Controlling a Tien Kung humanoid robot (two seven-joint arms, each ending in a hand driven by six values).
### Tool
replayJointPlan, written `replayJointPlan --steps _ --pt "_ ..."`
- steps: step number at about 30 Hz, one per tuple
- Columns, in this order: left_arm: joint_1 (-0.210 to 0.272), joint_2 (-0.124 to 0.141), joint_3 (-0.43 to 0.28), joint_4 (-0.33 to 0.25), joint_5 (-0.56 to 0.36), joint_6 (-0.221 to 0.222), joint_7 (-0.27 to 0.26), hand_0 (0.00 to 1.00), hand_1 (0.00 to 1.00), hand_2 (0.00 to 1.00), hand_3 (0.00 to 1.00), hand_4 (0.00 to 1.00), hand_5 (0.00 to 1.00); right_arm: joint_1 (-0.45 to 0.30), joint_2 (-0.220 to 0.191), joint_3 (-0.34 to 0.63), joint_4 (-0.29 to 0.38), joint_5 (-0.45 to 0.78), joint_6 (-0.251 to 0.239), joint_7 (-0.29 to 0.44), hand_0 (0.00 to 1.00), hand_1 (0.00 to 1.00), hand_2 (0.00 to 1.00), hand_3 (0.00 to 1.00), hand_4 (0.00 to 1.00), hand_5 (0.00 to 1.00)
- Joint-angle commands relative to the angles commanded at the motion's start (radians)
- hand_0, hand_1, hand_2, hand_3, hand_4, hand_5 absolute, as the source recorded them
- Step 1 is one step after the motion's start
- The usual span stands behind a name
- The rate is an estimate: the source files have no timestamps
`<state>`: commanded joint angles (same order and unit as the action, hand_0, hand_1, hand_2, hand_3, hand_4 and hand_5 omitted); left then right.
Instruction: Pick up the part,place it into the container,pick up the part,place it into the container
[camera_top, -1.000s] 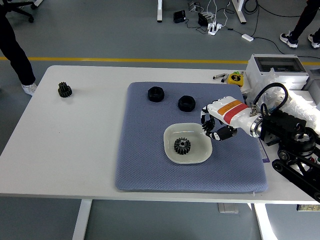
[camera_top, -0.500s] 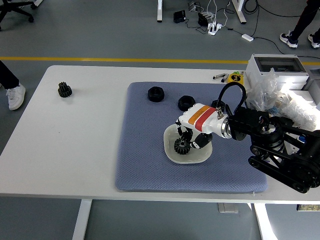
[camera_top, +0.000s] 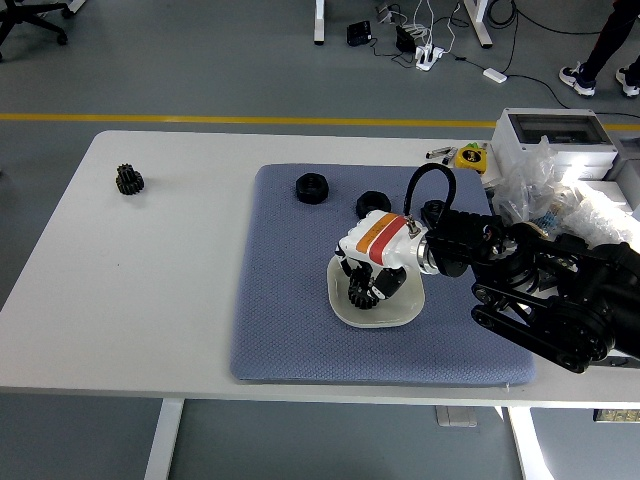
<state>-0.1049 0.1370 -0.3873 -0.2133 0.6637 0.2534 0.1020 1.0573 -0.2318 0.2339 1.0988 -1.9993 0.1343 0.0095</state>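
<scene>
While the right robot hand (camera_top: 365, 280) curls around the gear (camera_top: 361, 292) inside the white bowl (camera_top: 342, 305), it appears mid-placement; next it should lift clear of the rim.

Grey floor (camera_top: 200, 60) beyond the white desk (camera_top: 150, 290), crossed by a yellow line (camera_top: 250, 120), with a power strip (camera_top: 428, 57) and cables farther off.

Right hand (camera_top: 368, 272) reaching from the right over the white bowl (camera_top: 345, 311) on the blue mat (camera_top: 290, 300), fingers curled around the black gear (camera_top: 361, 291) inside the bowl. Two black ring-shaped parts lie on the mat beyond the hand, one (camera_top: 312, 188) far-left, one (camera_top: 371, 202) just behind. Another gear (camera_top: 129, 179) sits well to the hand's left on the white table (camera_top: 150, 280).
</scene>
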Motion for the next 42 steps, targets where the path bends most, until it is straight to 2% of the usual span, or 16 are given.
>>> replayJointPlan --steps 4,5,10,11,24,32,38,40,41,42 --pt "0.001 0.000 -0.001 0.000 0.003 0.000 0.001 0.655 0.655 0.621 0.558 0.597 0.498 -0.002 0.008 -0.003 -0.018 0.005 0.017 0.000 0.170 0.292 0.441 0.529 0.737 0.150" --pt "0.001 0.000 -0.002 0.000 0.004 0.000 0.001 0.655 0.656 0.622 0.558 0.597 0.499 -0.002 0.008 -0.002 -0.021 0.007 0.017 0.000 0.127 0.348 0.501 0.536 0.859 0.236" --pt "0.003 0.000 -0.005 -0.001 0.008 -0.001 0.003 0.655 0.656 0.622 0.558 0.597 0.499 -0.007 0.012 0.001 -0.040 0.005 0.017 0.002 0.127 0.348 0.501 0.536 0.859 0.236" --pt "0.003 0.000 -0.005 -0.001 0.009 -0.001 0.003 0.655 0.657 0.622 0.558 0.597 0.499 -0.008 0.013 0.002 -0.042 0.005 0.017 0.002 0.115 0.361 0.515 0.555 0.917 0.252" --pt "0.001 0.001 -0.007 -0.001 0.013 -0.002 0.004 0.653 0.657 0.622 0.558 0.597 0.498 -0.009 0.006 0.017 -0.038 0.004 0.013 0.012 0.110 0.369 0.529 0.589 0.958 0.259" --pt "-0.002 0.001 -0.006 0.000 0.011 -0.001 0.002 0.655 0.656 0.622 0.558 0.597 0.498 -0.008 -0.010 0.053 0.003 0.001 0.017 0.012 0.110 0.369 0.530 0.596 0.965 0.258" --pt "-0.003 0.000 -0.005 0.000 0.009 0.000 0.002 0.654 0.656 0.622 0.558 0.597 0.498 -0.021 -0.033 0.127 0.045 -0.008 0.019 0.008 0.117 0.374 0.537 0.608 0.973 0.257" --pt "-0.004 0.000 -0.003 0.000 0.006 0.000 0.001 0.654 0.656 0.622 0.558 0.597 0.498 -0.035 -0.044 0.169 0.054 -0.005 0.004 0.006 0.117 0.374 0.537 0.608 0.973 0.257" --pt "-0.004 0.000 -0.002 0.000 0.005 0.000 0.001 0.654 0.657 0.623 0.558 0.597 0.498 -0.042 -0.050 0.192 0.056 0.000 -0.008 0.005 0.212 0.435 0.572 0.634 0.991 0.269" --pt "-0.003 0.000 -0.002 0.000 0.004 0.000 0.001 0.654 0.657 0.623 0.558 0.597 0.498 -0.050 -0.056 0.211 0.057 0.007 -0.022 0.003 0.212 0.435 0.572 0.634 0.991 0.269"
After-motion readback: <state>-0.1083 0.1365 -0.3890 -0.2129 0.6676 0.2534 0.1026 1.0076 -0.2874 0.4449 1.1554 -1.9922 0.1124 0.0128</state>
